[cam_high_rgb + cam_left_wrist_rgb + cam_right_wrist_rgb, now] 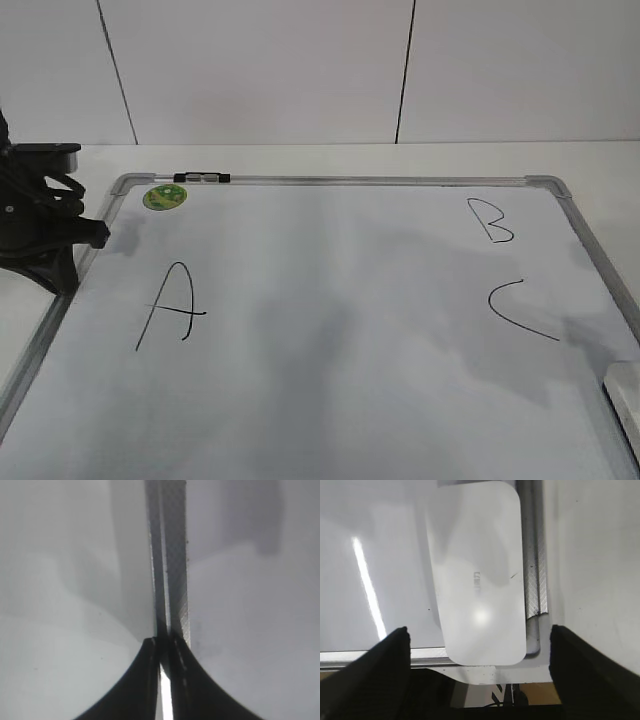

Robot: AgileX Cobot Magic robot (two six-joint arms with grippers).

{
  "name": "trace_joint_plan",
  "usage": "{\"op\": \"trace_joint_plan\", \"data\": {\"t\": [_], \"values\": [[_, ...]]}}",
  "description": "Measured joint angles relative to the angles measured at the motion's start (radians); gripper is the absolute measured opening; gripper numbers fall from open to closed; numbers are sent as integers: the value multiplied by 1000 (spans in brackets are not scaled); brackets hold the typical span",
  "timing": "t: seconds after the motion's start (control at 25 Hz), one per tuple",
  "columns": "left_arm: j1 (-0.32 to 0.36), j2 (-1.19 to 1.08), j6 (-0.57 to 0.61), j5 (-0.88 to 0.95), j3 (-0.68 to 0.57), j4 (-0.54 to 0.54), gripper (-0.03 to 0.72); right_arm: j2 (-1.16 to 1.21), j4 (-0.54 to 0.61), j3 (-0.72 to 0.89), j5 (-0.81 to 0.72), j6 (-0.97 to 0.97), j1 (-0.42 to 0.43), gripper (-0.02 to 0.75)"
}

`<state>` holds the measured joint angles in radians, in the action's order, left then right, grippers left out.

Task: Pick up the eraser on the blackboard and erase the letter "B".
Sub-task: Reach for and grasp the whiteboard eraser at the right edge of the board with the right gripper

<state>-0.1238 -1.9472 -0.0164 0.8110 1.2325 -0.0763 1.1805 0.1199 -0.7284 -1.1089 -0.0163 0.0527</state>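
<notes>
- Eraser (477, 575): the white, glossy block lies flat on the whiteboard (330, 330) in its near right corner, just beside the grey frame on that side; the exterior view catches only a sliver of it (625, 395) at the right edge.
- A small grey marking sits on its top face, and nothing is touching it.
- Right gripper (480, 645): it hangs over the eraser with its two dark fingers (390, 655) spread wide, one on each side of the block and clear of it.
- Letter "B" (490, 221): drawn in thin black marker near the board's far right, whole and unsmeared, with the curved "C" (520, 310) just below it.
- Letter "A" (170, 305): well apart, on the left half.
- Green magnet (164, 196): round, at the far left corner, close to a short dark marker (201, 178) lying along the top frame.
- Left gripper (162, 652): its jaws are closed together, tips over the board's left frame rail (172, 555), gripping nothing.
</notes>
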Motion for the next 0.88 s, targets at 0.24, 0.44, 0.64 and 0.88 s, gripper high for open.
{"op": "trace_joint_plan", "data": {"t": [0.24, 0.44, 0.64, 0.88], "values": [[0, 0, 0, 0, 0, 0, 20, 108, 4, 0, 58, 16, 0, 669], [0, 0, 0, 0, 0, 0, 20, 174, 10, 0, 85, 26, -11, 669], [0, 0, 0, 0, 0, 0, 20, 232, 0, -4, 115, 28, -28, 669], [0, 0, 0, 0, 0, 0, 20, 284, -11, -4, 139, 28, -28, 669]]}}
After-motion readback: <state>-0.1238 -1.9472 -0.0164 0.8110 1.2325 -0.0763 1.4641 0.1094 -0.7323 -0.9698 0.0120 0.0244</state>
